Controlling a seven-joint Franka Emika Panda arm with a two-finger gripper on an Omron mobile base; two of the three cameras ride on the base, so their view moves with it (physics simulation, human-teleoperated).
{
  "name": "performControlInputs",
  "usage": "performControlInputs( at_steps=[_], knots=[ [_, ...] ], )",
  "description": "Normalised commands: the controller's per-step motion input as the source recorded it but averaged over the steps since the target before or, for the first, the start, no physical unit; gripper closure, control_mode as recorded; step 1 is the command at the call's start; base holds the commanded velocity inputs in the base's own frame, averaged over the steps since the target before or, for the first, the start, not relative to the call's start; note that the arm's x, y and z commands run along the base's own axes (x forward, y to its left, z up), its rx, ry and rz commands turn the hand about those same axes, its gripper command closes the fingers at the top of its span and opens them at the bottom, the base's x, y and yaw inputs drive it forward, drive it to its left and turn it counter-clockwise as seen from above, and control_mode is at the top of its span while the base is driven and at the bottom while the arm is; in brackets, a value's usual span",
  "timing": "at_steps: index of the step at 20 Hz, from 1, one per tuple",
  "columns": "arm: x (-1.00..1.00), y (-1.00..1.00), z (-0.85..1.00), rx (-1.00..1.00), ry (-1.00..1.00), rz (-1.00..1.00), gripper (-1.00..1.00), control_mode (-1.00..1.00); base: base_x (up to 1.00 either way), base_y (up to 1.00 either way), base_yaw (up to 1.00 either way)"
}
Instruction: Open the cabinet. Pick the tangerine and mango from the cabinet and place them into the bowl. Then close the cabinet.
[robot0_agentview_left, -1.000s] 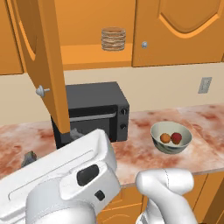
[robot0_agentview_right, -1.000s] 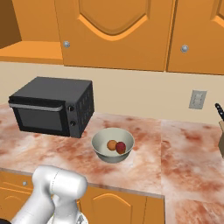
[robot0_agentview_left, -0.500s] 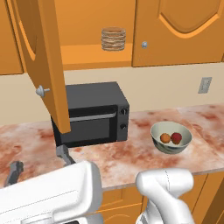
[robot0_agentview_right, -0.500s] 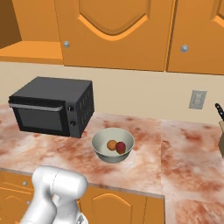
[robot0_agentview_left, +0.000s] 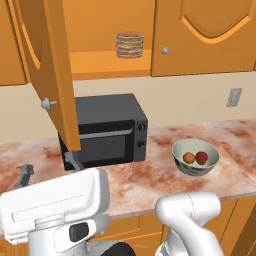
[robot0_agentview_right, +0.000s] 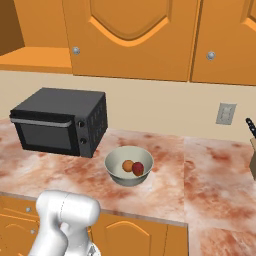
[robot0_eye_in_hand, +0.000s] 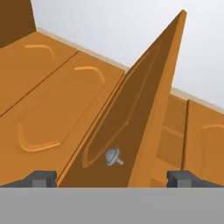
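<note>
Hanging wide apart, the jaws frame the cabinet (robot0_eye_in_hand: 144, 109) door's knob (robot0_eye_in_hand: 113, 156), door standing edge-on, upright.

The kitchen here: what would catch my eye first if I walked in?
Probably the cabinet, its left door swung wide open above the black microwave, with a ribbed cylinder alone on the shelf. Next, the bowl on the marbled counter right of the microwave, holding the tangerine and mango side by side.
</note>
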Motion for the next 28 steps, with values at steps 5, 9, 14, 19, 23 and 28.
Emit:
performControlInputs(
  at_steps=[5, 9, 14, 19, 23, 28],
  knots=[
    [0.83, 0.17, -0.09, 0.00, -0.07, 0.00, -1.00, -1.00, 0.00, 0.00, 0.00],
    [0.30, 0.24, 0.00, 0.00, -0.01, 0.00, -1.00, -1.00, 0.00, 0.00, 0.00],
    [0.00, 0.02, 0.00, 0.00, 0.00, 0.00, -1.00, -1.00, 0.00, 0.00, 0.00],
    [-0.03, 0.03, 0.02, 0.07, 0.00, -0.07, -1.00, -1.00, 0.00, 0.00, 0.00],
    [-0.01, -0.25, 0.06, 0.13, 0.00, -0.20, -1.00, -1.00, 0.00, 0.00, 0.00],
    [0.72, -0.41, 0.00, 0.16, 0.01, -0.20, -1.00, -1.00, 0.00, 0.00, 0.00]
  ],
)
